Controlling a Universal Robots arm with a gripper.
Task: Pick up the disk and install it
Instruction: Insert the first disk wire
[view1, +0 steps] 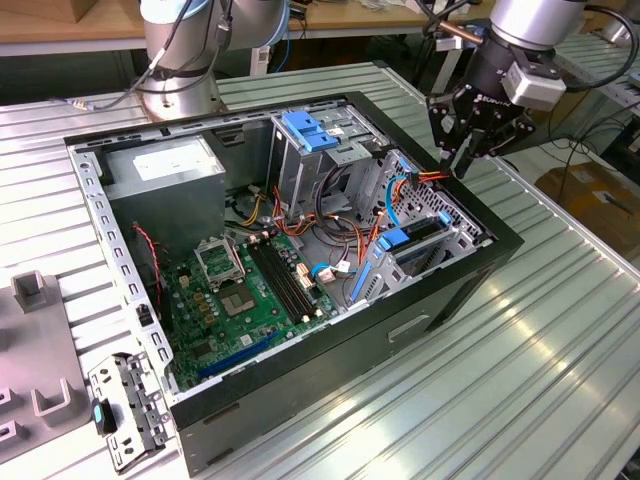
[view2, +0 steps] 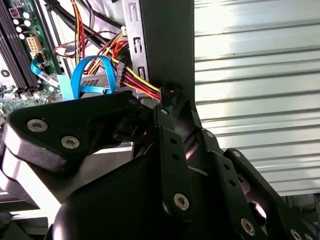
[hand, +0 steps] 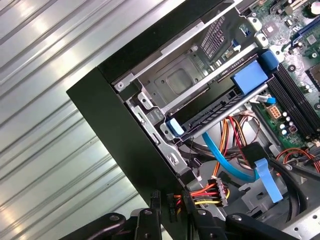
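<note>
First wrist view gave me my clearest look at the disk (hand: 212, 107): it lay flat, slid into the drive cage (hand: 150, 105) at a corner of the open computer case (hand: 115, 130), and was not in the gripper. In the exterior view the arm came down from above at that view's right, its wrist tipped so the gripper (view1: 463, 165) pointed down over the case's rim, just beside the cage and above the disk (view1: 425, 230). Its fingers were still part open around a black power plug (view2: 172, 92) at the end of a bundle of red, yellow and black wires (hand: 205, 192), close against the case wall. Of the disk I could make out a dark long edge with a grey strip along it and blue plastic at both ends; the cage hid its top face. I counted one disk, one gripper with one plug between its fingers, two blue ends on the disk, and two blue flat cables (hand: 225, 155) beside it inside the case, near the green motherboard (view1: 240, 300). Farther out stood one big grey box with a white sticker (view1: 165, 170), one upper cage with a blue latch (view1: 305, 128), and, on the ribbed metal table (view1: 520, 380), one loose metal bracket with a blue tab (view1: 125, 410).
</note>
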